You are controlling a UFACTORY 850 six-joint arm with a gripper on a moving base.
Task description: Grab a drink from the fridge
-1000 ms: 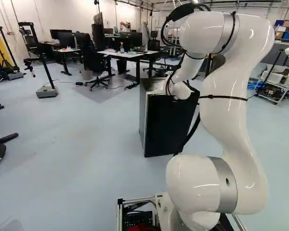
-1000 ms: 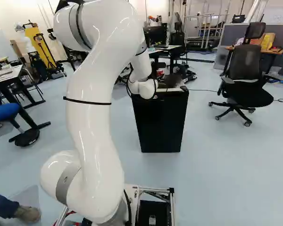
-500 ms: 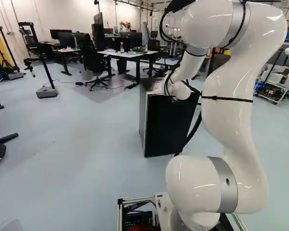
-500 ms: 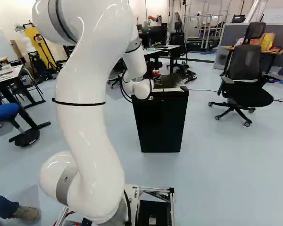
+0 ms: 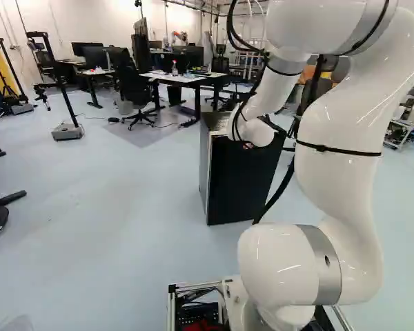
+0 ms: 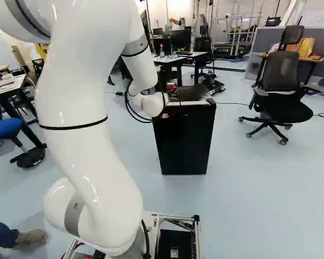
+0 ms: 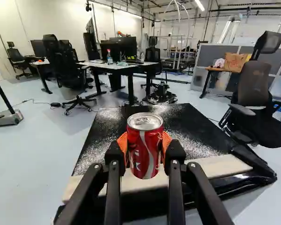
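Observation:
Mostly hidden behind the white wrist, my gripper (image 6: 173,94) shows only as a dark bit above the fridge in the right base view. The wrist view has the gripper (image 7: 145,149) shut on a red drink can (image 7: 145,146), orange pads touching it from both sides. The can is upright, its silver top facing up. Beneath and beyond it lies the speckled black top of the small fridge (image 7: 187,124). In the left base view the fridge (image 5: 238,183) stands ahead of the arm, its black front appearing shut.
A black office chair (image 6: 283,102) stands to the right of the fridge in the right base view. Desks (image 5: 186,78) with monitors and another chair (image 5: 134,93) are farther back. A stand with a grey foot (image 5: 67,132) is at the left of the left base view.
My arm has drawn back toward the base, its upper part coming nearer the base cameras, and the held can has moved with it. Base and fridge have stayed put.

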